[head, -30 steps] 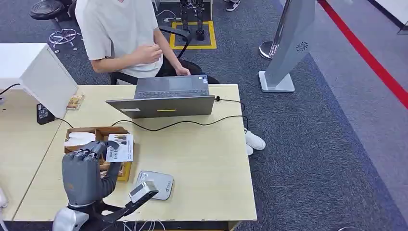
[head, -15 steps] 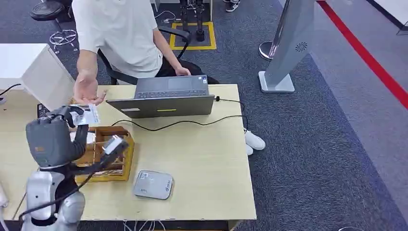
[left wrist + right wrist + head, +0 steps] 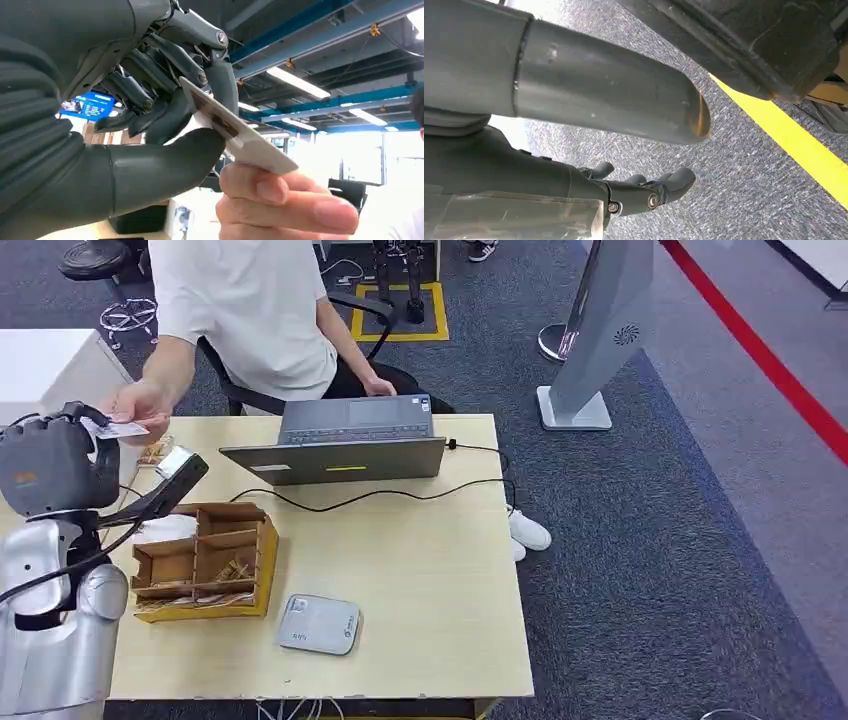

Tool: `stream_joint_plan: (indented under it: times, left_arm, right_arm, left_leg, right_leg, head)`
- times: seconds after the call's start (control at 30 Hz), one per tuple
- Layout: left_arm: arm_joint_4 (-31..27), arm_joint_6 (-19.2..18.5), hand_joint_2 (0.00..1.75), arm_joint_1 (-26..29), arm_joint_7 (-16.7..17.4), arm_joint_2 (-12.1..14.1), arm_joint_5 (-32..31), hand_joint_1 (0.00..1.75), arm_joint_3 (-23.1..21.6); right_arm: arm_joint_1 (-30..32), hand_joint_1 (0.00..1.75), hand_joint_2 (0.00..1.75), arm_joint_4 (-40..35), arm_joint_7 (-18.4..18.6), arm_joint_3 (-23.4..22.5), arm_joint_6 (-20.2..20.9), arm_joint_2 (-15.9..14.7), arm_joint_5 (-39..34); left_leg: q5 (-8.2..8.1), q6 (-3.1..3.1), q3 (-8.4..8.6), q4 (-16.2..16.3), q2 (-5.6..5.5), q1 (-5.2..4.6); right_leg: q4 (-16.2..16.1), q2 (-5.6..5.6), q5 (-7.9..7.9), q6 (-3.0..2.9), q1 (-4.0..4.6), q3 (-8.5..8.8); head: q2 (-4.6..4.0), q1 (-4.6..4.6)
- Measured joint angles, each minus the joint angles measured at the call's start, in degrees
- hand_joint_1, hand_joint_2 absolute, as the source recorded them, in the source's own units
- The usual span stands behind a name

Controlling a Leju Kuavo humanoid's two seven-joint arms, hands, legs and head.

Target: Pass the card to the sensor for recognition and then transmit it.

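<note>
Left hand [image 3: 55, 465] raised at table's left edge; card [image 3: 122, 428] pinched between thumb and fingers [image 3: 220, 90]. Card's far end gripped by person's hand [image 3: 280, 205], reached across from seat behind laptop [image 3: 340, 445]. Card held above table [image 3: 420, 570], well apart from grey card reader [image 3: 319, 624] near front edge. Cardboard organizer [image 3: 205, 560] located beside reader. Right hand [image 3: 644, 192] hung over carpet, fingers apart, nothing held.

Pale wood tabletop [image 3: 430, 570], grey laptop [image 3: 340, 445], brown cardboard organizer [image 3: 205, 560], grey sensor [image 3: 320, 624], white card [image 3: 122, 428], dark grey left hand [image 3: 55, 465], speckled grey carpet [image 3: 680, 540] with a yellow stripe [image 3: 760, 350].
</note>
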Motion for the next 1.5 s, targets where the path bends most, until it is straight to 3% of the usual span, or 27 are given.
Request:
stream_joint_plan:
  times: [0.47,0.77,1.1,1.27,1.5]
  left_arm:
    - [-1.05,-0.11,1.75,-0.29,-0.04,-0.04,0.57,0.00,-0.02]
    - [-11.93,-4.52,1.75,6.64,-0.02,-0.31,2.30,0.00,-2.45]
    - [-15.30,-5.79,1.75,8.41,-0.70,-0.24,3.30,0.00,-3.37]
    - [-22.18,-7.02,1.75,17.69,-0.75,1.46,2.75,0.00,-7.19]
    - [-27.71,-8.98,1.75,31.97,1.46,7.30,3.58,0.00,-11.78]
  right_arm:
    - [-0.18,0.00,0.00,0.00,0.57,-0.02,-0.09,0.11,0.87]
    - [-0.05,0.00,0.00,0.00,0.72,-0.70,-0.31,0.11,-0.28]
    - [0.03,0.00,0.00,0.00,0.94,-1.29,-0.59,0.11,-0.61]
    - [0.46,0.00,0.00,0.00,1.88,-2.84,-1.31,0.11,-2.60]
    - [0.92,0.00,0.00,0.02,2.86,-5.11,-1.46,0.11,-3.93]
  left_leg:
    - [0.02,0.02,-0.03,-0.01,-0.03,0.00]
    - [0.00,0.03,-0.06,-0.01,-0.04,-0.02]
    - [0.02,0.02,-0.04,-0.01,-0.02,-0.01]
    - [-0.07,0.01,-0.05,-0.02,0.03,-0.02]
    - [-0.20,0.02,-0.04,-0.04,0.02,-0.01]
  right_leg:
    - [0.02,-0.03,0.00,0.00,0.00,0.00]
    - [-0.03,-0.04,-0.02,0.02,-0.02,-0.03]
    - [0.01,-0.03,0.01,0.01,-0.01,0.00]
    - [-0.04,0.05,-0.05,0.02,-0.02,-0.03]
    - [-0.07,0.02,-0.15,0.04,-0.01,-0.13]
  head:
    - [0.00,0.02]
    - [0.00,0.09]
    - [0.00,0.07]
    - [0.00,0.11]
    - [0.00,0.09]
